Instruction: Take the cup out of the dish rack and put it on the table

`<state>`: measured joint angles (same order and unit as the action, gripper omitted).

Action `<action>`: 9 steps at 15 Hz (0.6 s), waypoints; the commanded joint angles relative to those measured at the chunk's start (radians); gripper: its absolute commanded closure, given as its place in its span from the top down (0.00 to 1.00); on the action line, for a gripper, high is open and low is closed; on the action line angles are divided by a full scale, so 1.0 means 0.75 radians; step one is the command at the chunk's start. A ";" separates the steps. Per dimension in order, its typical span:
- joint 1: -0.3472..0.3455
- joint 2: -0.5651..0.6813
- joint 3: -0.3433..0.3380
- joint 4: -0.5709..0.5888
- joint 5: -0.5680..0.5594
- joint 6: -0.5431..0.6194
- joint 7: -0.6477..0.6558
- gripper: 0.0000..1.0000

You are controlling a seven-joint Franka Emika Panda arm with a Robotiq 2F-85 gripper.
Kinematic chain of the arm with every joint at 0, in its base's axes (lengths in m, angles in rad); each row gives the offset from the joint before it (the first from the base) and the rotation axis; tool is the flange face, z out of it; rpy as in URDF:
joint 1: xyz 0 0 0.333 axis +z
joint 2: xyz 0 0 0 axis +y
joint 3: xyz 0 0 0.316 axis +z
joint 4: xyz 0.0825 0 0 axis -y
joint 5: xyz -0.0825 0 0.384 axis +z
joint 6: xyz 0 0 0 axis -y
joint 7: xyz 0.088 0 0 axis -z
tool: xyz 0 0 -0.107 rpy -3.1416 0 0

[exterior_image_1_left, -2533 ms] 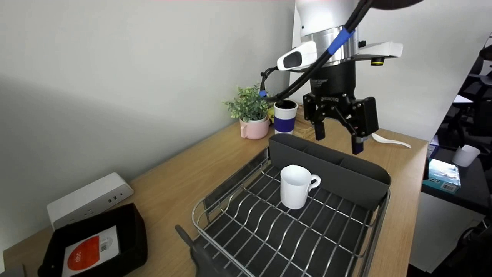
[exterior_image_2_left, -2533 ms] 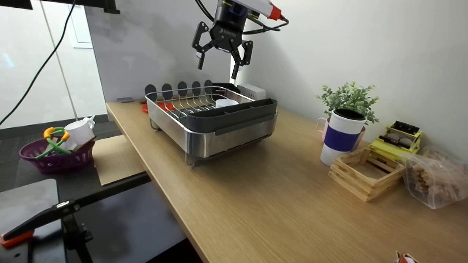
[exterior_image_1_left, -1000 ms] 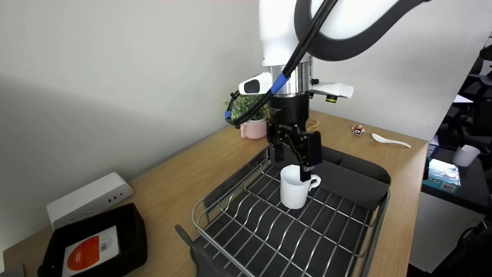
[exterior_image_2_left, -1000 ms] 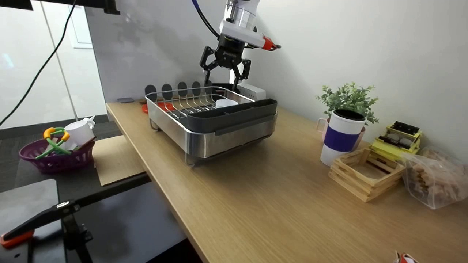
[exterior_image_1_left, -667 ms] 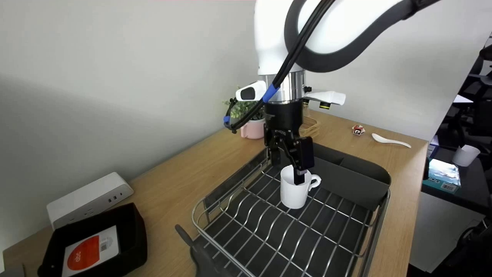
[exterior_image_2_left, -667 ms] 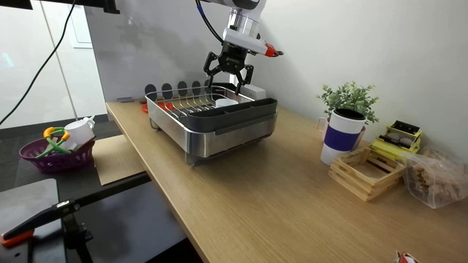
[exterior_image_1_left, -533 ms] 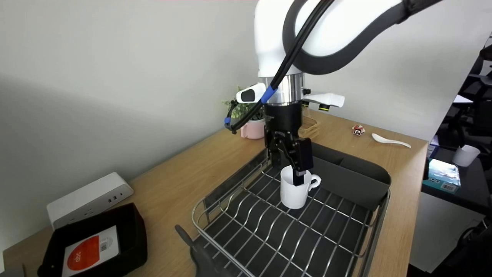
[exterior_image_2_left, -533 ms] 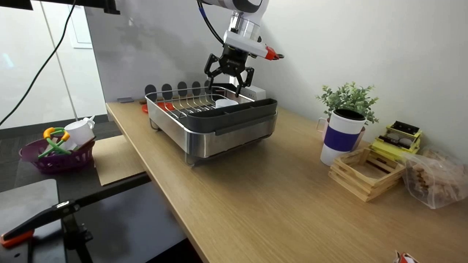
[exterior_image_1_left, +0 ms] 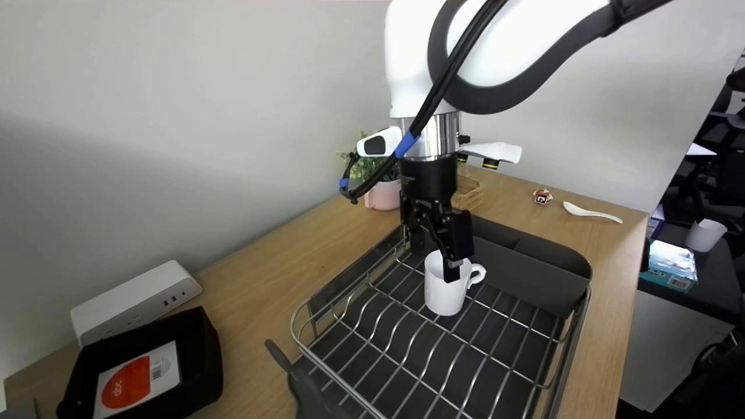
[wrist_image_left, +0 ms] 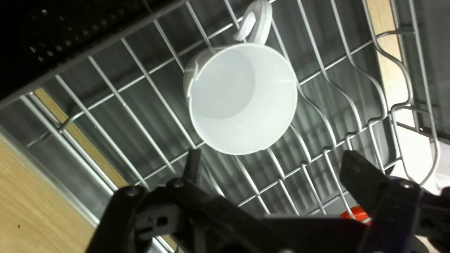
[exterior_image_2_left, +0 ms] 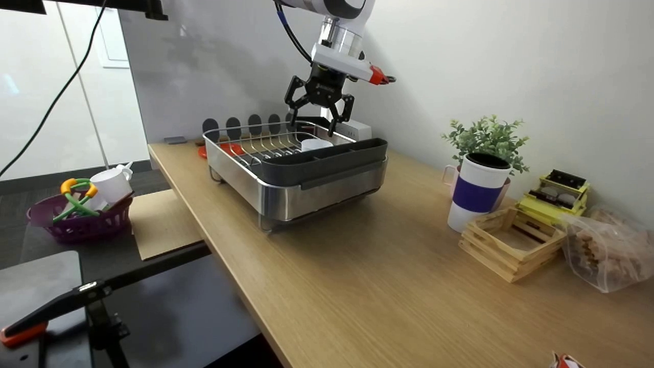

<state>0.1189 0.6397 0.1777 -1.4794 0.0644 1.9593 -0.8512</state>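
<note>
The cup [exterior_image_1_left: 442,298], a white mug, stands upright on the wires of the dish rack [exterior_image_1_left: 428,372], beside its grey caddy. In an exterior view only its upper part [exterior_image_2_left: 317,144] shows above the caddy. My gripper [exterior_image_1_left: 434,258] hangs above the rack, fingers pointing down, open and empty; it also shows open in an exterior view [exterior_image_2_left: 312,127]. In the wrist view the cup [wrist_image_left: 242,102] lies beyond the fingertips [wrist_image_left: 272,158], its handle pointing away; nothing is between the fingers. In an exterior view one finger overlaps the cup. Contact cannot be told. The table [exterior_image_2_left: 368,291] is light-brown wood.
The rack's grey caddy [exterior_image_2_left: 327,164] forms a raised wall beside the cup. A blue-banded tumbler [exterior_image_2_left: 476,191], wooden crate [exterior_image_2_left: 511,245], plant [exterior_image_2_left: 483,135] and plastic bag [exterior_image_2_left: 605,250] stand along the wall. A white spoon [exterior_image_1_left: 591,213] and black bin [exterior_image_1_left: 201,349] lie on the table.
Over the last seconds my gripper came down from above the caddy to just over the cup, staying open. In the last half second it has hardly moved. The cup has not moved.
</note>
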 commanded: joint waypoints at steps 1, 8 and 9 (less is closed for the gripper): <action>-0.005 -0.032 0.016 -0.066 -0.018 0.047 0.038 1.00; -0.011 -0.057 0.005 -0.137 -0.026 0.111 0.116 1.00; -0.011 -0.062 0.006 -0.146 -0.028 0.120 0.127 1.00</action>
<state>0.1192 0.6337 0.1789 -1.5188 0.0628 1.9966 -0.7891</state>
